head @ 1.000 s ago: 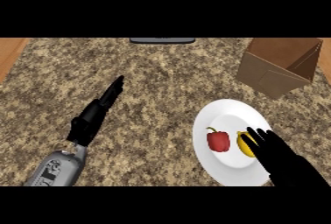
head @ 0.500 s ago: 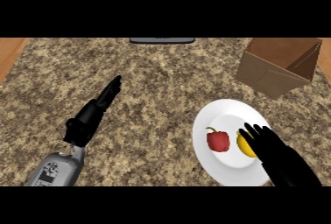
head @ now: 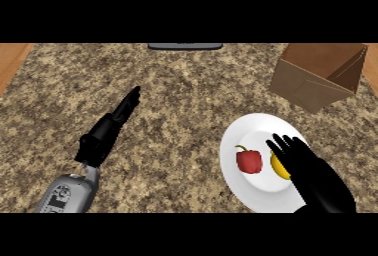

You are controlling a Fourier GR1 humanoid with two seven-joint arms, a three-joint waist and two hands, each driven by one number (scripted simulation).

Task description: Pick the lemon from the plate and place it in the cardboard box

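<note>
A yellow lemon (head: pixel 280 166) lies on the white plate (head: pixel 247 130) at the lower right, beside a red bell pepper (head: pixel 249 160). My right hand (head: pixel 317 177) hovers over the plate with straight fingers, covering the lemon's right side; whether it touches the lemon is unclear. The open cardboard box (head: pixel 321 74) stands at the upper right, beyond the plate. My left hand (head: pixel 111 127) rests on the counter at the left, fingers straight and pointing away, holding nothing.
The speckled stone counter (head: pixel 184 95) runs across the view, with a wooden edge (head: pixel 11 62) at the far left. A dark flat object (head: pixel 184 46) sits at the counter's far edge, top centre.
My right hand has crept slightly forward and left over the plate, covering a little more of the lemon. The left arm has stayed still.
</note>
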